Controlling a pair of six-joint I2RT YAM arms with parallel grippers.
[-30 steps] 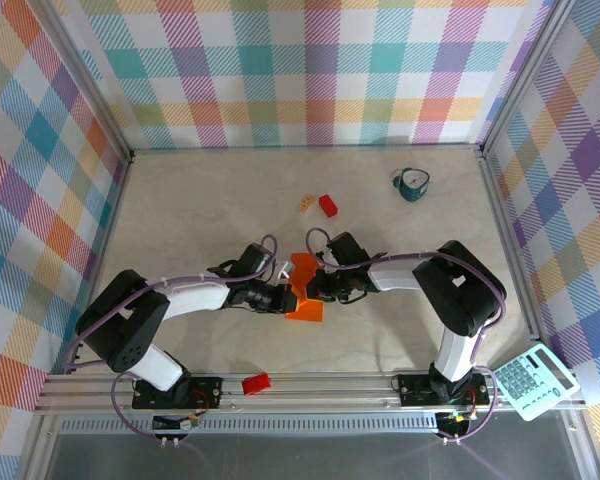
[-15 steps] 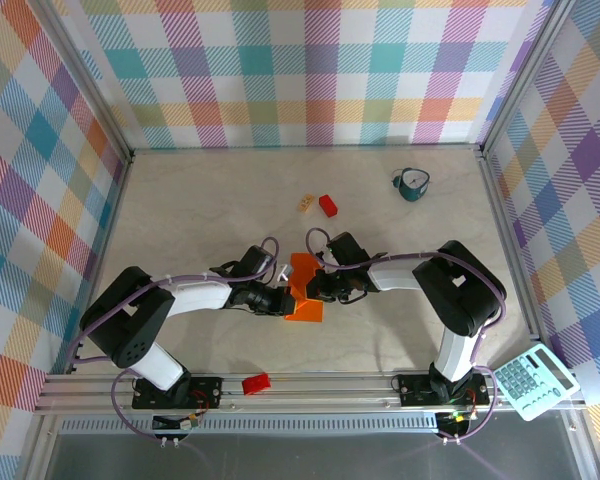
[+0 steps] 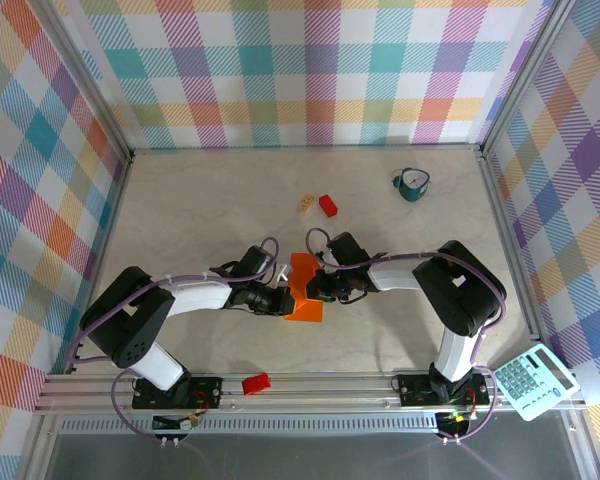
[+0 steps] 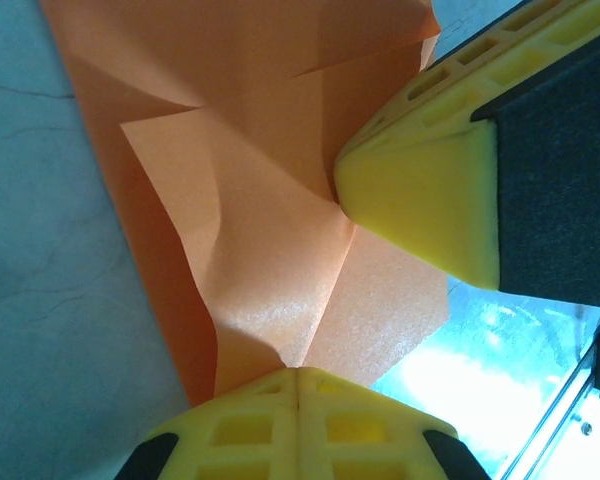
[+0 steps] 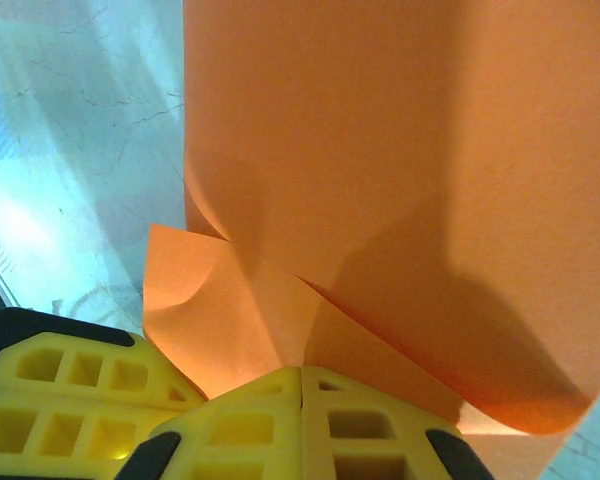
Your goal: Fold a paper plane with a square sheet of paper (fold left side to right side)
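Observation:
The square sheet of paper (image 3: 304, 272) is bright orange, creased and partly folded, at the middle of the table. My left gripper (image 3: 283, 298) meets its left edge and my right gripper (image 3: 316, 284) its right side, tips nearly touching. In the left wrist view my left gripper (image 4: 298, 372) is shut, and a crease of the paper (image 4: 230, 200) runs into the seam of its fingers; the right gripper's fingers (image 4: 420, 190) press in from the upper right. In the right wrist view my right gripper (image 5: 302, 372) is shut on a fold of the paper (image 5: 380, 150), whose right edge curls off the table.
A small red block (image 3: 328, 205) and a tan block (image 3: 307, 204) lie behind the paper. A teal cup (image 3: 413, 184) stands at the back right. Another red block (image 3: 255, 383) rests on the front rail and a calculator (image 3: 533, 381) lies at the front right.
My left gripper has shifted slightly right, toward the paper. The paper's outline is practically unchanged. The right arm has barely moved.

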